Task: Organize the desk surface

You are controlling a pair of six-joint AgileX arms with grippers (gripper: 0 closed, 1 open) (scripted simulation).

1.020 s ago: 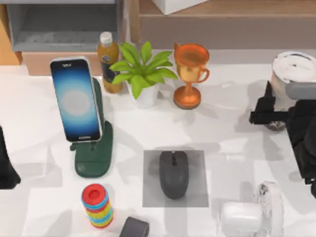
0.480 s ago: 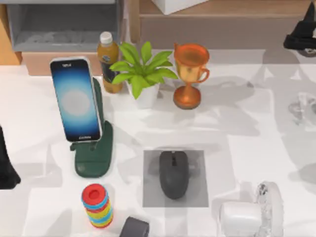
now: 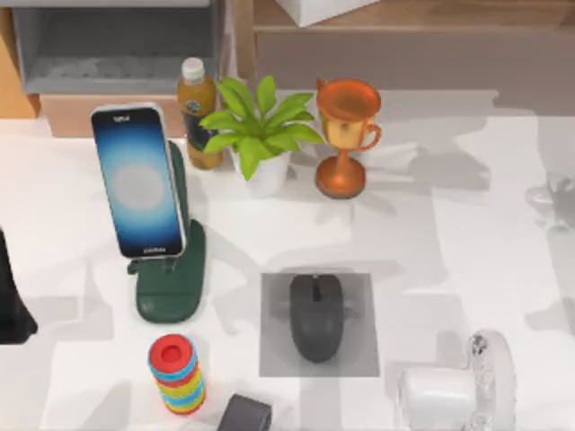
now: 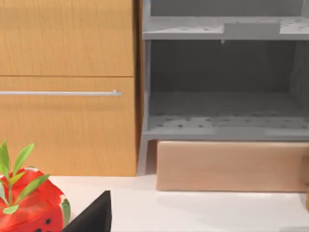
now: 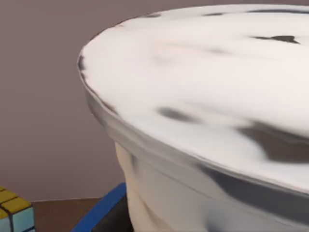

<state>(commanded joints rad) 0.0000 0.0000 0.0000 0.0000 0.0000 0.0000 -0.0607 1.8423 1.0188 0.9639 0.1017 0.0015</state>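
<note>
1. Top view: the broad white matte desk surface (image 3: 431,233) spans the frame below the brown wooden shelving (image 3: 377,36). On it, towards the left, a smartphone with a lit blue screen (image 3: 137,182) leans on a dark green stand (image 3: 172,278). Behind stand an amber bottle with a white cap (image 3: 197,108), a green potted plant in a white pot (image 3: 260,135) and an orange trophy cup (image 3: 345,135). A dark grey computer mouse (image 3: 315,316) lies on a small grey square mat (image 3: 359,350). A stack of coloured rings with a red top (image 3: 177,373) stands near the front edge, and a white-and-clear device (image 3: 458,386) sits at front right. The left arm (image 3: 11,301) is a dark shape at the left edge; its gripper's state cannot be told.

2. Left wrist view: a grey open shelf unit (image 4: 222,87) adjoins a wooden drawer front with a metal handle (image 4: 63,93). A red watermelon-patterned pot holding green leaves (image 4: 29,208) sits nearby.

3. Right wrist view: a large white rounded container with dark smudges (image 5: 207,106) looms close; a multicoloured cube (image 5: 14,212) lies beyond. The right gripper's state cannot be told.
</note>
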